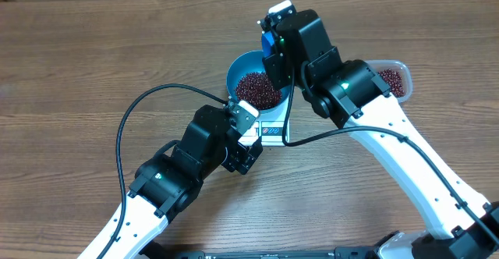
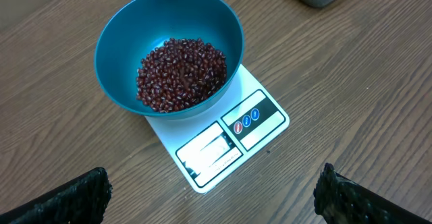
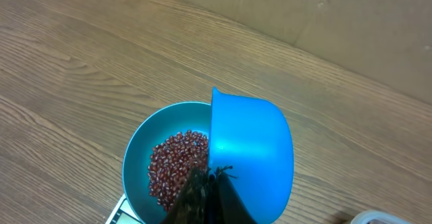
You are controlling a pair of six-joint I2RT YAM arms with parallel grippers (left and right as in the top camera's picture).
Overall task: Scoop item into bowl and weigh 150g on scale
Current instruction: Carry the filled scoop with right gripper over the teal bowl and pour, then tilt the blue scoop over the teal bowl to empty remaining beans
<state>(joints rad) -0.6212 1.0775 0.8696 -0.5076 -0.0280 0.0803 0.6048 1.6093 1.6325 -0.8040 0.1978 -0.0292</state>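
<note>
The blue bowl (image 2: 121, 42) stands on the white scale (image 2: 260, 119) and holds a heap of dark red beans (image 2: 181, 72). From above, the bowl (image 1: 238, 65) and its beans (image 1: 256, 91) lie partly under the right arm. My right gripper (image 3: 210, 190) is shut on the handle of a small blue scoop (image 3: 253, 150). The scoop is tipped on its side over the bowl's right half, and its inside is hidden. My left gripper (image 2: 212, 190) is open, well above the table just in front of the scale, with nothing between its fingers.
A clear plastic tub (image 1: 394, 79) with more beans stands to the right of the bowl, partly under the right arm. A black cable loops over the table left of the scale (image 1: 271, 133). Cardboard lines the far edge.
</note>
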